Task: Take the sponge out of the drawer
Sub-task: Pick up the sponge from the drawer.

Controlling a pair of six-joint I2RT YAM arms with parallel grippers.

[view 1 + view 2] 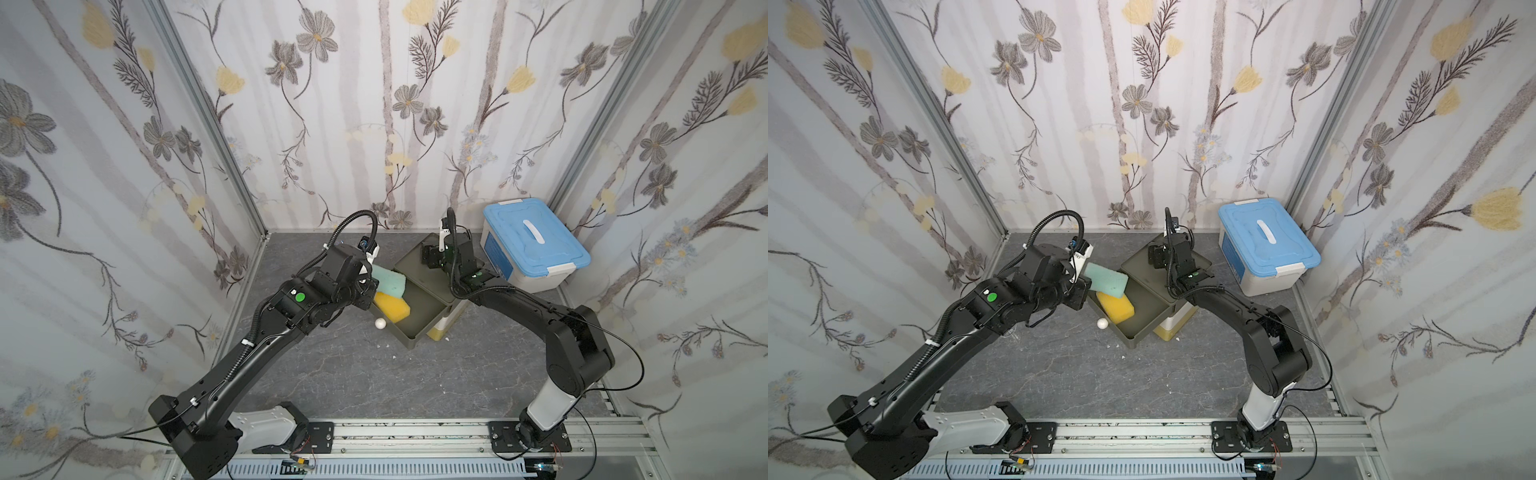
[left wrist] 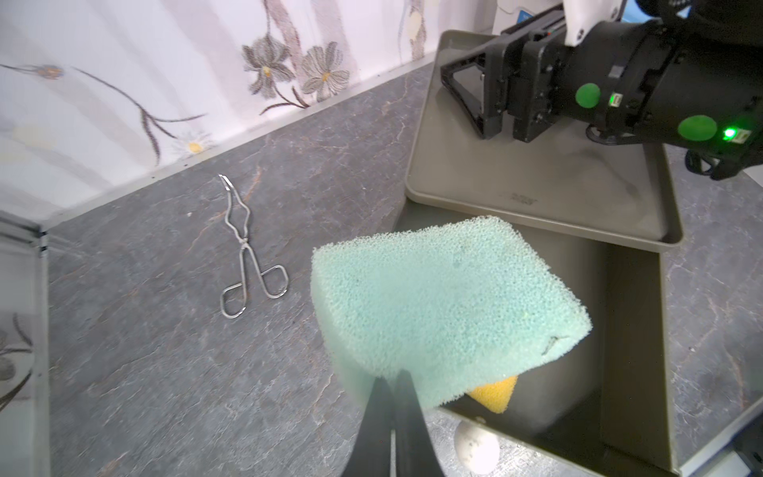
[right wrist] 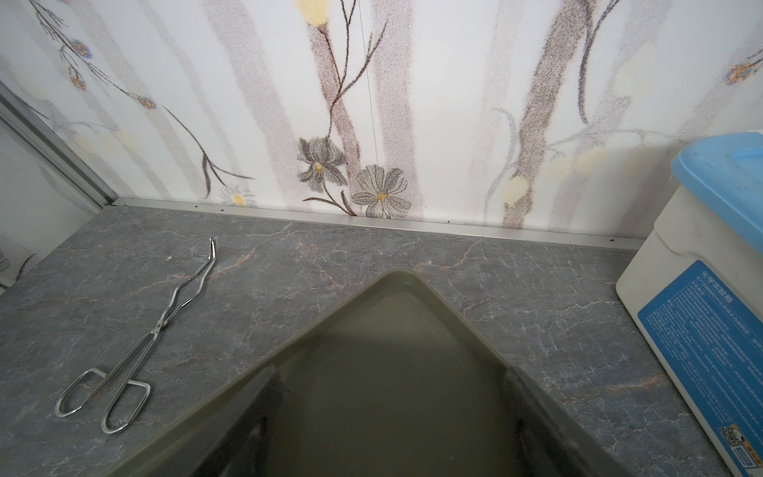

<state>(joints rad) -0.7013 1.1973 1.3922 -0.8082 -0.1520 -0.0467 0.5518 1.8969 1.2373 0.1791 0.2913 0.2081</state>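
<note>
The left pincer [image 2: 395,386] is closed tight on one corner of the mint-green rectangular foam sponge [image 2: 446,305], and its two dark fingers almost meet in the soft material. The sponge has a coarse, open-pored surface and straight cut edges. It hangs tilted in the air above the rim of the olive-green plastic drawer [image 1: 419,330], partly over the drawer and partly over the grey marble-pattern bench [image 1: 353,374].

The drawer is pulled out from a small cabinet with an olive rimmed top [image 3: 392,330]. Inside it lies a yellow foam sponge [image 1: 392,308], below the green one. A small white ball [image 1: 380,324] sits against the drawer's outer wall (fixed or loose, I cannot tell).

The right pincer [image 3: 392,388] is over the cabinet top, with its fingers apart and nothing between them.

Thin steel tongs [image 2: 243,256] lie flat on the bench. A white plastic box with a blue lid [image 1: 536,245] stands beside the cabinet.
</note>
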